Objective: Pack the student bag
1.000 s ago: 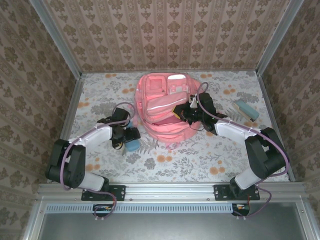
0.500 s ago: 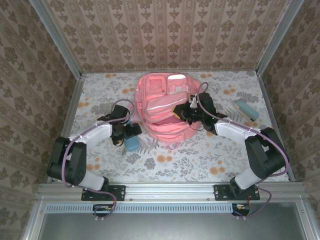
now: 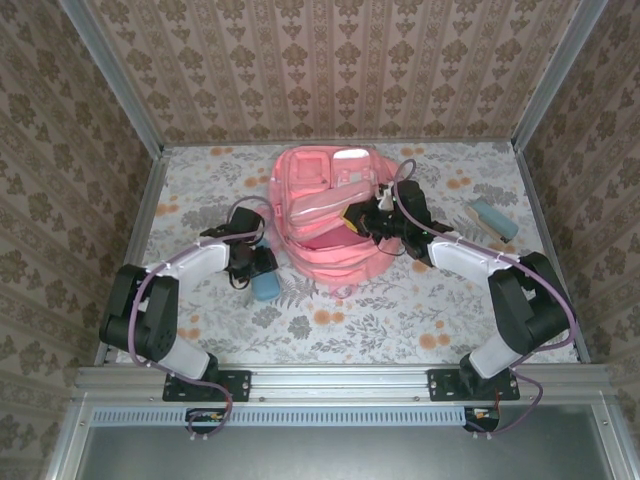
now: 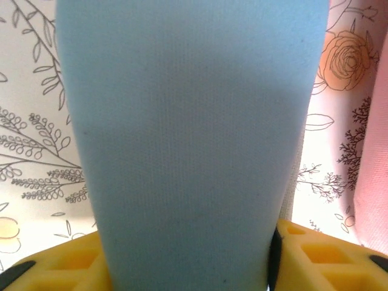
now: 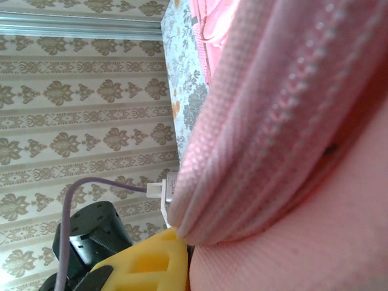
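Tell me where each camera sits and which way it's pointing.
Top external: above and behind the bases, looking down on the floral table; both arms, left gripper, right gripper at the student bag.
Left wrist: on the left arm, looking down at a blue pouch between its yellow fingers.
Right wrist: on the right arm, rolled sideways, looking past the bag's zip edge toward the wall; one yellow finger.
Shared: all three see the bag.

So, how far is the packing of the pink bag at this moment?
Done: the student bag lies open; what is inside I cannot tell. In hand: the right gripper pinches its zip edge, and the left gripper is closing around a light blue case beside the bag. Left: put this case in, then probably the second blue case at the far right, and close the bag.
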Robot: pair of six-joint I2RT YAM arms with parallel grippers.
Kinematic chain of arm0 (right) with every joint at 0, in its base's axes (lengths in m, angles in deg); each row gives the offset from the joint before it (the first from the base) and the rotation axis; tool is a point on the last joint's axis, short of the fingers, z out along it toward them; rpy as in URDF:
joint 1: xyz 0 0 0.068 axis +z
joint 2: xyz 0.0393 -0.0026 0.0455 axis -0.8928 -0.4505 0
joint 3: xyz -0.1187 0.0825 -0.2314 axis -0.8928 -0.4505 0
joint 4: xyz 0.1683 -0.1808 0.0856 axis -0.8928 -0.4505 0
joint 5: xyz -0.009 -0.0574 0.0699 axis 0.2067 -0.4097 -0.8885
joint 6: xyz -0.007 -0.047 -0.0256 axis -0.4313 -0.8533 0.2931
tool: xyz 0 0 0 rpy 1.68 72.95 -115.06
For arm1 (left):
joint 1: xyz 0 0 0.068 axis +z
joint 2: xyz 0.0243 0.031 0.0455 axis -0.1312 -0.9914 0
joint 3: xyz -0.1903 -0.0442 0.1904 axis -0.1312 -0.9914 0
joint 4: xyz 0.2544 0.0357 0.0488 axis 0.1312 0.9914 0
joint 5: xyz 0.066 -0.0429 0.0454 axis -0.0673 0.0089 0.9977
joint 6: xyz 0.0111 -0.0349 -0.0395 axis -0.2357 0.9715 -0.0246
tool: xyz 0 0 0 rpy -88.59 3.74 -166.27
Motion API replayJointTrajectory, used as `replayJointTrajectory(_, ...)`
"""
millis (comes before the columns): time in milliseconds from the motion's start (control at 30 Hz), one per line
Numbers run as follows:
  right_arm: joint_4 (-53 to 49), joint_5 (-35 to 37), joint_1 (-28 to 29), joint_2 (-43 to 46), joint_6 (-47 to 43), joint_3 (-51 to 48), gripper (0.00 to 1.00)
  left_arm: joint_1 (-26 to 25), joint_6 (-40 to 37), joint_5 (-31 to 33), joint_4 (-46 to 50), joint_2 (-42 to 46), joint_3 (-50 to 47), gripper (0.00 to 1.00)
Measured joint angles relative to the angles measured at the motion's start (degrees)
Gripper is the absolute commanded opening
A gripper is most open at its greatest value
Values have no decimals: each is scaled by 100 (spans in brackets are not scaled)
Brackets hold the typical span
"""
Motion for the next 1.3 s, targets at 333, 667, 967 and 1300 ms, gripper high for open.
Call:
replayJointTrajectory(333, -37, -111, 26, -109, 61, 382, 6, -372, -26, 37, 70, 1849, -111, 49)
replayJointTrajectory(667, -179, -114, 59, -367, 61, 894, 6, -1657, -131, -50, -474, 2651, -138, 50)
replayJointTrajectory(967, -273, -116, 63, -402, 57, 988, 6, -2288, -262, -208, -929, 1556, 33, 49)
replayJointTrajectory(1300, -282, -131, 63, -352, 11, 894, 9, -2229, -247, -326, -975, 514, 872, 50)
